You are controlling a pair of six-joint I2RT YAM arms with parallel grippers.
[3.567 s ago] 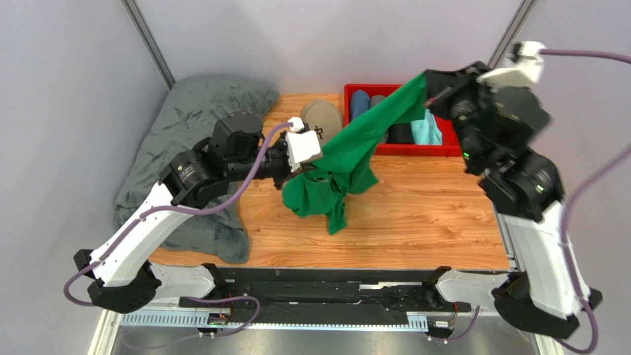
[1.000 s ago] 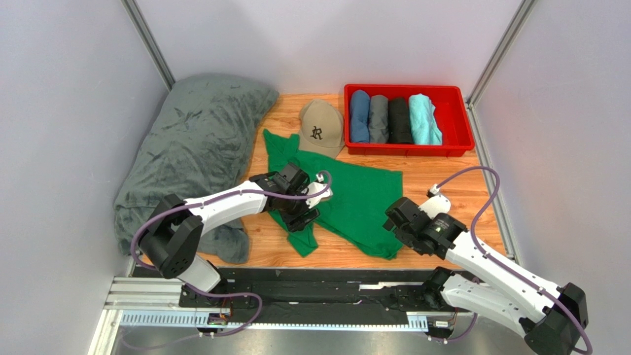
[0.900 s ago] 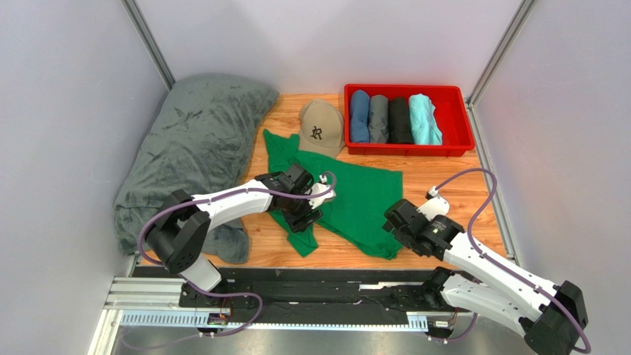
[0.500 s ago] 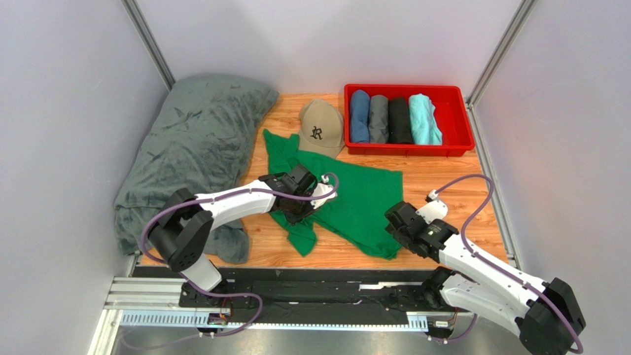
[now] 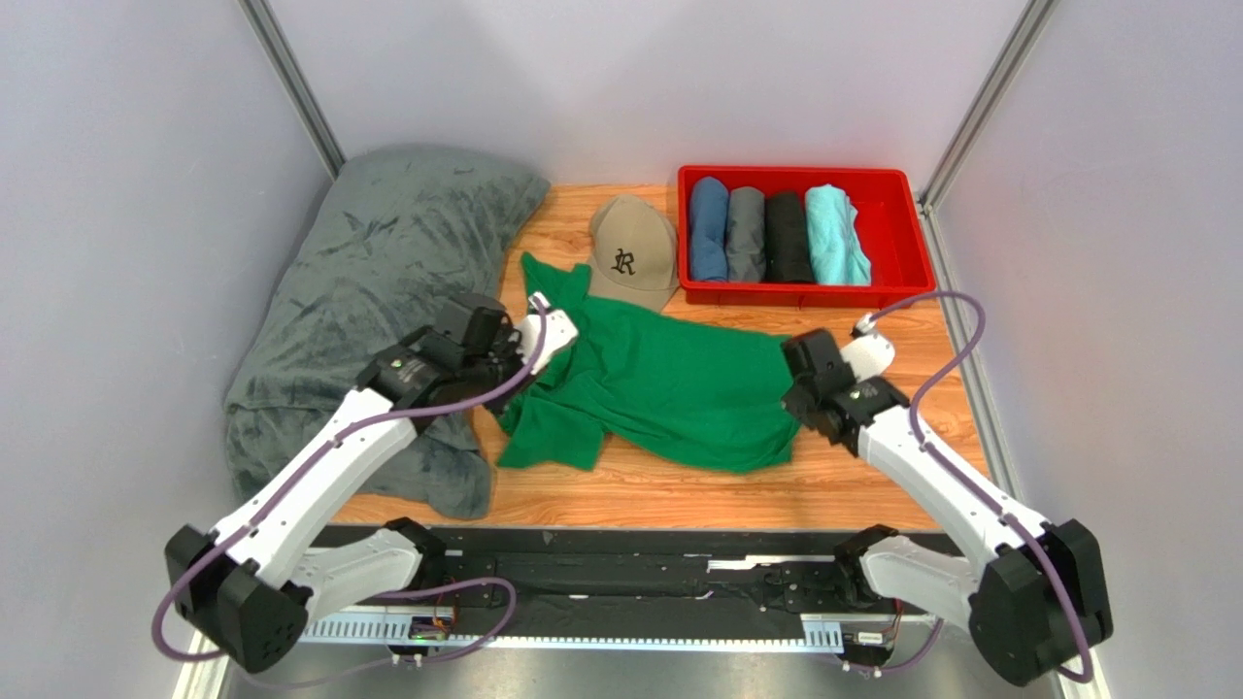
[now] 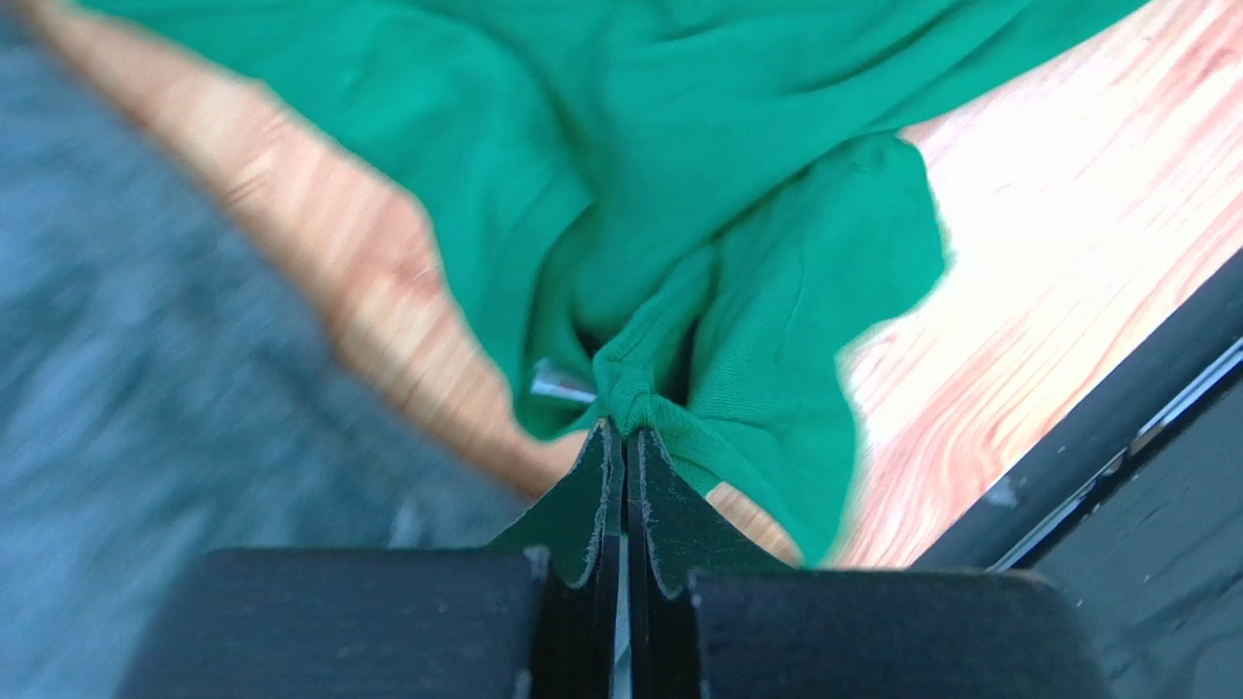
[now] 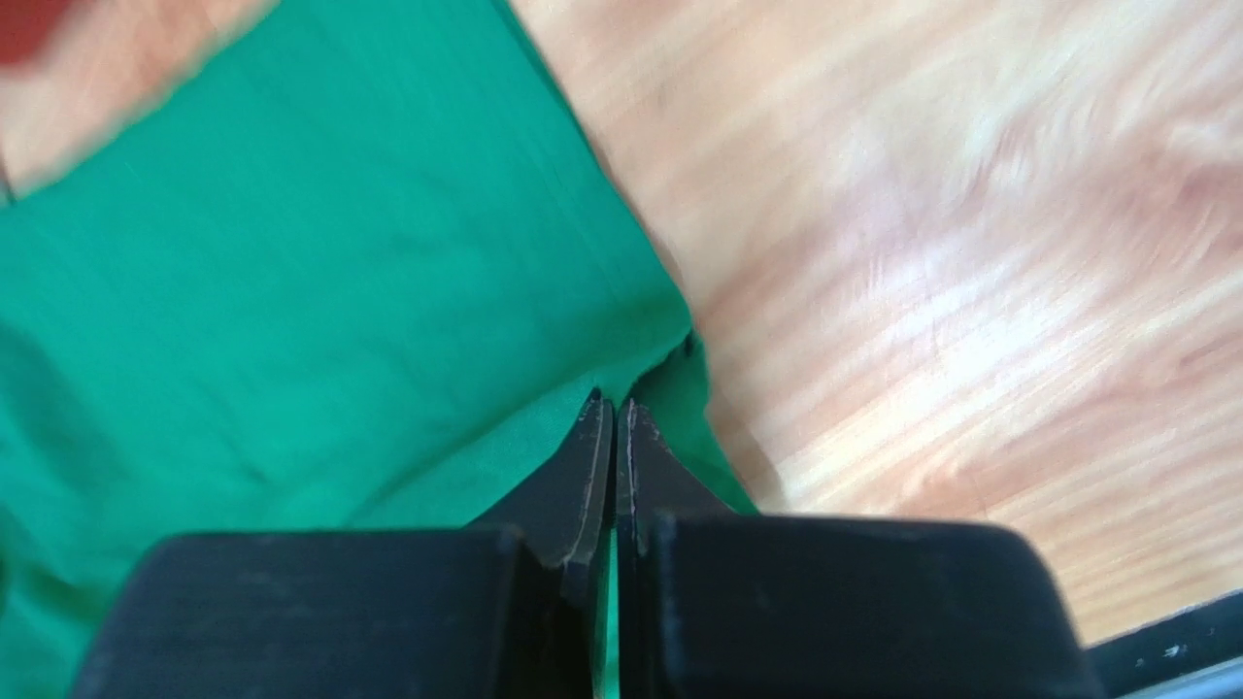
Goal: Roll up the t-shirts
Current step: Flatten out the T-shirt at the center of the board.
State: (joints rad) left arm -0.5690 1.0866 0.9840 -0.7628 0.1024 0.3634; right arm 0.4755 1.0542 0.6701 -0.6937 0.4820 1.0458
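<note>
Top external, axis: green t-shirt [image 5: 664, 391] ran left-to-right, spanning both grips.
Left gripper [image 6: 625, 431]: pinched its left edge.
Right gripper [image 7: 613, 411]: clamped its right edge.

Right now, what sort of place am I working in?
Probably a robot lab cell, not a home: bare grey walls with metal corner posts, a small wood-grain table, and a red bin of rolled shirts beyond the green shirt.
</note>
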